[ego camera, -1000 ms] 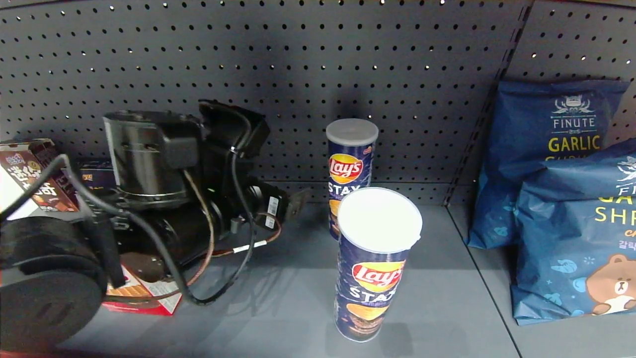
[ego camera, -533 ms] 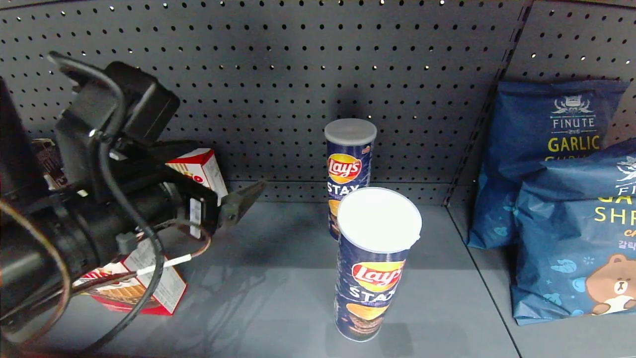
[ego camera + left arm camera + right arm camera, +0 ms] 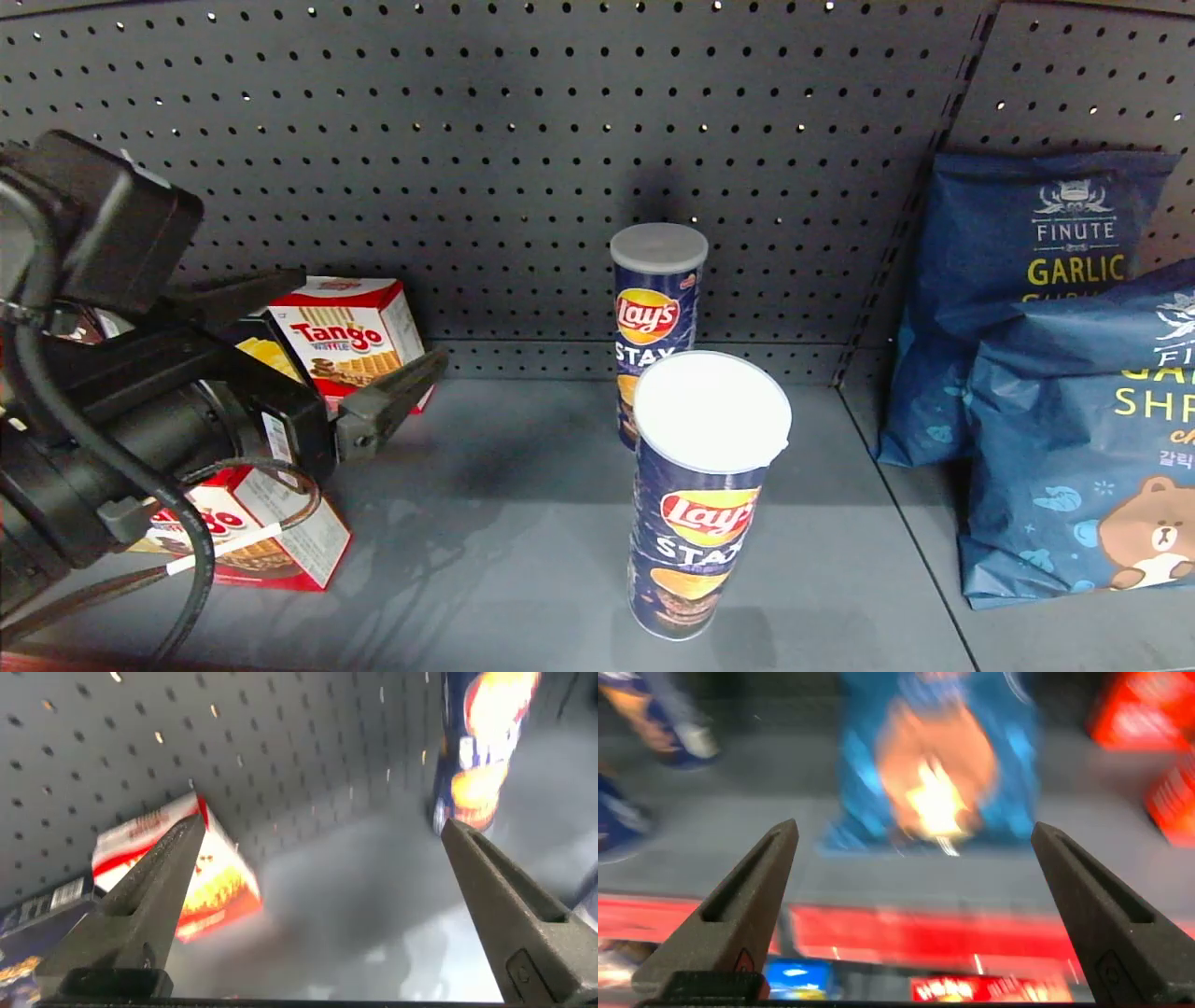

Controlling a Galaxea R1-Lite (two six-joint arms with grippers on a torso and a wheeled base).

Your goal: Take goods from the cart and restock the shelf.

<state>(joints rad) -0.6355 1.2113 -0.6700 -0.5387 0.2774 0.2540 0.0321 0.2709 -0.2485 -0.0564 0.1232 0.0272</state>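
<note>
1. The left pincer (image 3: 372,317) hangs over the left end of the shelf (image 3: 523,541). Its two fingers are spread wide with nothing pinched between them.
2. In the left wrist view the left pincer (image 3: 320,831) is just as wide apart, with shelf and part of a wafer box showing in the gap.
3. The upright wafer box (image 3: 350,331) stands at the shelf's back left, against the pegboard wall (image 3: 523,140), just beyond the fingertips. In the left wrist view the box (image 3: 220,882) sits past one finger; whether they touch cannot be told.
4. A flat wafer box (image 3: 271,551) lies at the front left edge, partly under the arm.
5. Near the middle stand two upright chip cans: the rear can (image 3: 656,308) close to the wall and the front can (image 3: 705,485) just before it.
6. Two blue snack bags (image 3: 1083,439) lean at the right end.
7. The right pincer (image 3: 915,829) is also spread and empty, above a blurred blue packet (image 3: 934,765).
</note>
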